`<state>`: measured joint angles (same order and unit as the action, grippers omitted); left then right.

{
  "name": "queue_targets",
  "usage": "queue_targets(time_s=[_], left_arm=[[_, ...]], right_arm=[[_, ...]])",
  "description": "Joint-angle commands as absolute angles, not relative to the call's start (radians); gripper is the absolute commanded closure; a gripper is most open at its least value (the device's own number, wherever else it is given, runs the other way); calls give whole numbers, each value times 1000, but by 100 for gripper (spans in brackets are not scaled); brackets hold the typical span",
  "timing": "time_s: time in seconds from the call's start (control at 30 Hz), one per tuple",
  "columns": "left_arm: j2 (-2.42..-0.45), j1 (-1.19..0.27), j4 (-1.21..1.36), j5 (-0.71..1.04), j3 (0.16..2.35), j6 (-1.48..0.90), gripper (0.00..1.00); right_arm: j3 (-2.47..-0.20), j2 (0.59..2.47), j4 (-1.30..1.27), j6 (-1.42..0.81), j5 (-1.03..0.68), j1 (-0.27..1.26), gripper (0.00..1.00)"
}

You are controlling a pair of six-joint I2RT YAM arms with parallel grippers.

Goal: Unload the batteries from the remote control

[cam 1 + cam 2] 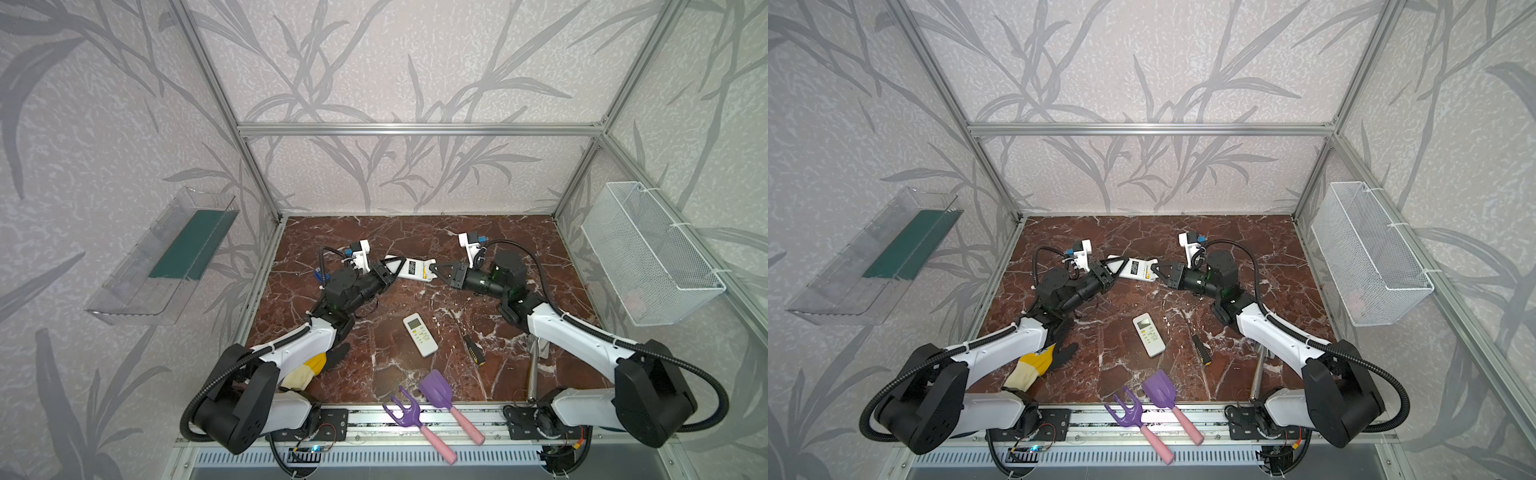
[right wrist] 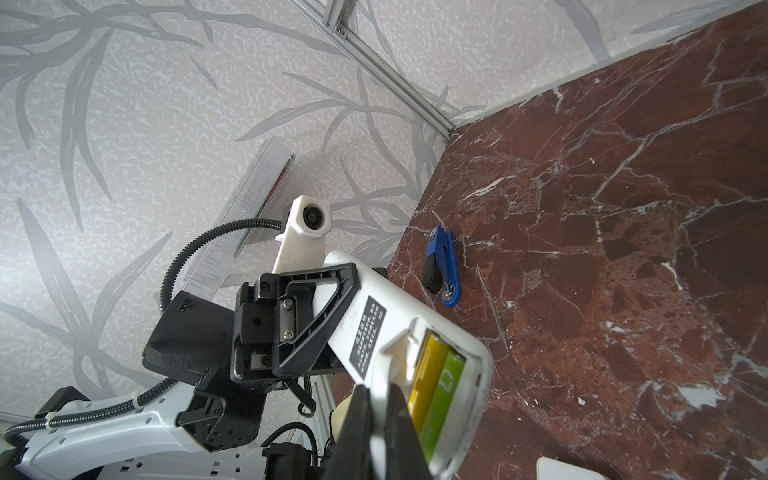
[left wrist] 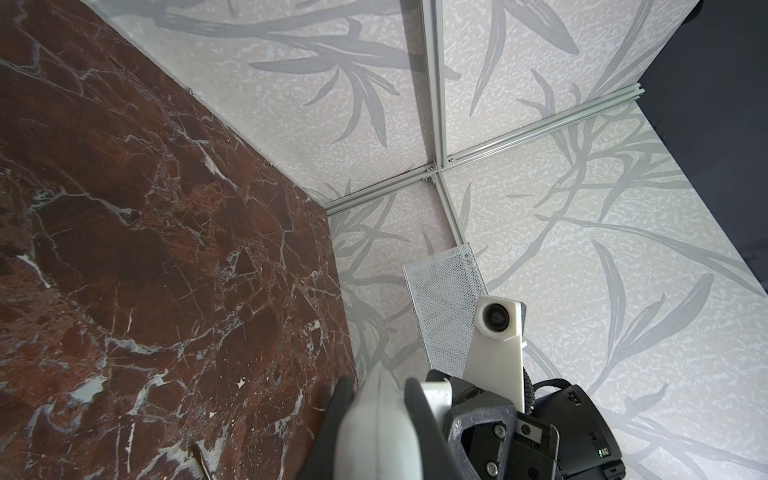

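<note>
Arms both reach out well above the far middle of the worktop (image 1: 365, 374), meeting nose to nose. We see the left claw (image 1: 400, 267) clamped on one end of a remote (image 1: 415, 270), the right claw (image 1: 433, 270) pinched narrow on its other end, beside the open bay where two batteries (image 2: 446, 380) lie. Nearer lie one spare remote (image 1: 420, 335), one screwdriver (image 1: 473, 349), one purple rake (image 1: 403, 409), one spade (image 1: 435, 388) and one glove (image 1: 316, 365).
</note>
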<state>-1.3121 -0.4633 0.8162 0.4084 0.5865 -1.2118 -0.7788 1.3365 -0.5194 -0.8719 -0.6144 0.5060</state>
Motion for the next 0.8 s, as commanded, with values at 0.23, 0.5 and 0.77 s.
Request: queue_targets(time_s=[0.23,0.5,0.77], left_arm=[[-1257,-451,469,349,661,-999,100],[-1305,-450,610,451,630,-1024,100],[-1307,-449,575,449,629,-1016,100]], right_arm=[[-839,1229,-287,-689,-556,393,100],[-833,1235,66,-407,-182,368,100],[-756,1367,86,-383,11,355,99]])
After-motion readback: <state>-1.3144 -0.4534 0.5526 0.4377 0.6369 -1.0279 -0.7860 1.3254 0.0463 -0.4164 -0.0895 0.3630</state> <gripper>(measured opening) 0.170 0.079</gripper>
